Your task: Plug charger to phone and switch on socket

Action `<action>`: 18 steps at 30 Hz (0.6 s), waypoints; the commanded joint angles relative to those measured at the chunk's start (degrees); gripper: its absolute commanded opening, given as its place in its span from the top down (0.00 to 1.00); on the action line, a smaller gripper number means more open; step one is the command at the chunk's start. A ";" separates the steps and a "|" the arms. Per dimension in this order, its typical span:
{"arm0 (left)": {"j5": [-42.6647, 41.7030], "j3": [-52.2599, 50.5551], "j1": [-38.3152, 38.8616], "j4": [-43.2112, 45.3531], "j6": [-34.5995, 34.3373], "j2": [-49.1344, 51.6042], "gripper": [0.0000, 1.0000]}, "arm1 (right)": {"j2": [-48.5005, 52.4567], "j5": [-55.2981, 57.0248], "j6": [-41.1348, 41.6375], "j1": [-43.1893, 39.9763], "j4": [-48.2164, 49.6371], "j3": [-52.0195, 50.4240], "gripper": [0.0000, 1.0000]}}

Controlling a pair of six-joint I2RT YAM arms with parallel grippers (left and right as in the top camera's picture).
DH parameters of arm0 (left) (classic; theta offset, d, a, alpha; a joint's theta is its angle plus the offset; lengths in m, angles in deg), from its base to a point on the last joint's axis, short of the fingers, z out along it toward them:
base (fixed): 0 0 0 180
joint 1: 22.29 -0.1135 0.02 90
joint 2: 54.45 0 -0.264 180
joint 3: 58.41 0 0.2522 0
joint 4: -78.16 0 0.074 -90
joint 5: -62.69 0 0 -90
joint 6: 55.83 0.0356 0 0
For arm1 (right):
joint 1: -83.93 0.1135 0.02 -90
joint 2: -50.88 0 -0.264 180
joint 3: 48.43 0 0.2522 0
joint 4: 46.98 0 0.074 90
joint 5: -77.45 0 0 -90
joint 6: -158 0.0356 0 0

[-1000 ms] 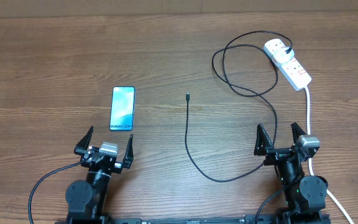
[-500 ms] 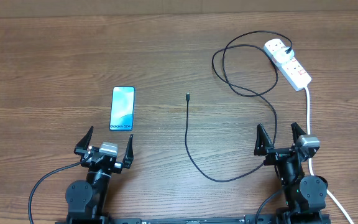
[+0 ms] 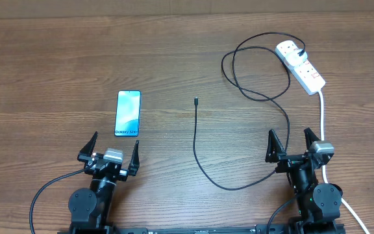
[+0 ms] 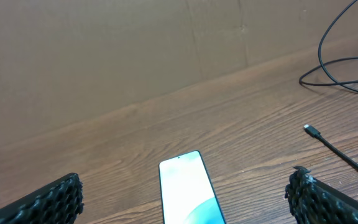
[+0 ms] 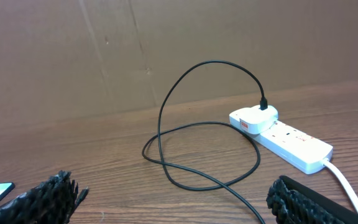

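Observation:
The phone [image 3: 128,114] lies flat on the wooden table at the left, screen up; it also shows in the left wrist view [image 4: 188,186]. The charger, a thin black cable [image 3: 197,149], runs from its connector tip [image 3: 196,101] in a loop to a plug in the white socket [image 3: 300,65] at the far right. The tip also shows in the left wrist view [image 4: 307,129]. The socket shows in the right wrist view [image 5: 281,138]. My left gripper [image 3: 110,151] is open, just in front of the phone. My right gripper [image 3: 293,144] is open, well in front of the socket.
The thick white cord [image 3: 323,114] runs from the socket toward the front edge past my right arm. A brown cardboard wall [image 4: 135,50] stands behind the table. The black cable loops [image 5: 197,155] lie to the left of the socket.

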State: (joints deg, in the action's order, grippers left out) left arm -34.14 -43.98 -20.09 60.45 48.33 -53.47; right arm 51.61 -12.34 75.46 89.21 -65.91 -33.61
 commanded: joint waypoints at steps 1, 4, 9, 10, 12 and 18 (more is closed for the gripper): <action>0.61 -0.39 -0.31 0.00 1.09 -0.72 0.00 | -0.57 -0.28 -0.07 0.22 0.39 -0.61 0.00; 0.61 -0.39 -0.31 0.00 1.09 -0.72 0.00 | -0.57 -0.28 -0.07 0.22 0.39 -0.61 0.00; 0.61 -0.39 -0.31 0.00 1.09 -0.72 0.00 | -0.57 -0.28 -0.07 0.22 0.39 -0.61 0.00; 0.61 -0.39 -0.31 0.00 1.09 -0.72 0.01 | -0.57 -0.31 -0.07 0.22 0.39 -0.61 0.00; 0.59 -0.39 -0.31 1.14 1.11 -0.72 0.00 | -0.57 -0.28 -0.07 0.22 0.39 -0.61 0.00; -0.26 -0.39 -0.31 0.76 1.09 -0.72 0.00 | -0.57 -0.31 -0.07 0.22 0.39 -0.61 0.00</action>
State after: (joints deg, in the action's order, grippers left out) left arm -34.18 -44.05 -20.09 61.76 48.33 -53.49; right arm 51.61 -12.32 75.46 89.21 -65.86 -33.61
